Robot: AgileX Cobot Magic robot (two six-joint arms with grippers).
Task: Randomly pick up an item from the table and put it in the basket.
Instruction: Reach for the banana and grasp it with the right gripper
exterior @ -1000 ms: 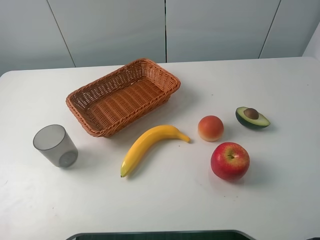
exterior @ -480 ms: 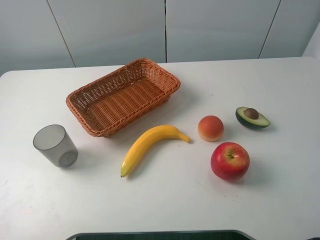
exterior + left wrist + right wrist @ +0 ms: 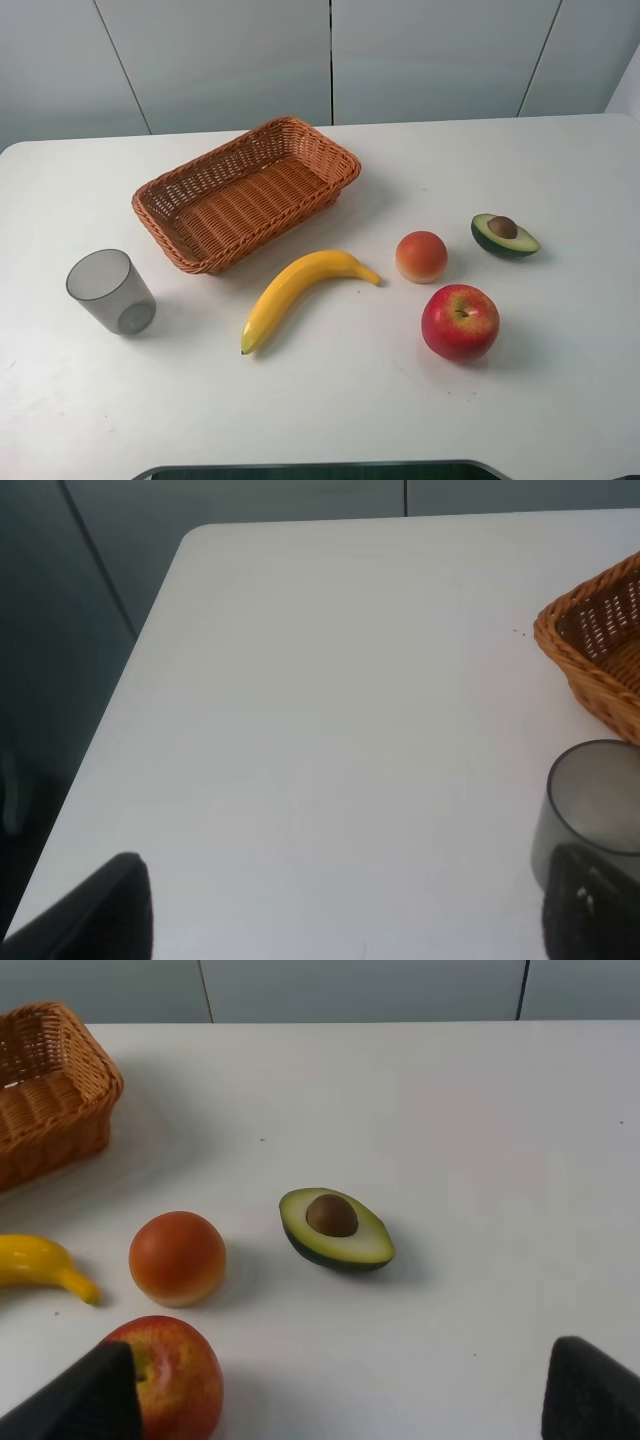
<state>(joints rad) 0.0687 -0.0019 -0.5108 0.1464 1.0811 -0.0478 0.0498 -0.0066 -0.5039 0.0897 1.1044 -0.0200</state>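
A long yellow banana (image 3: pixel 300 292) lies on the white table (image 3: pixel 330 400), just in front of the orange-brown wicker basket (image 3: pixel 245 192). The basket is empty. The banana's tip (image 3: pixel 40 1265) and the basket's corner (image 3: pixel 50 1080) show in the right wrist view. The basket's corner (image 3: pixel 600 645) also shows in the left wrist view. My left gripper (image 3: pixel 345 920) is open and empty over the table's left part. My right gripper (image 3: pixel 340 1400) is open and empty, short of the fruit on the right. Neither gripper shows in the exterior high view.
A grey translucent cup (image 3: pixel 110 291) stands left of the banana. A peach (image 3: pixel 421 256), a red apple (image 3: pixel 460 321) and a halved avocado (image 3: pixel 504 235) lie to the right. The table's left edge (image 3: pixel 120 690) is near the left gripper.
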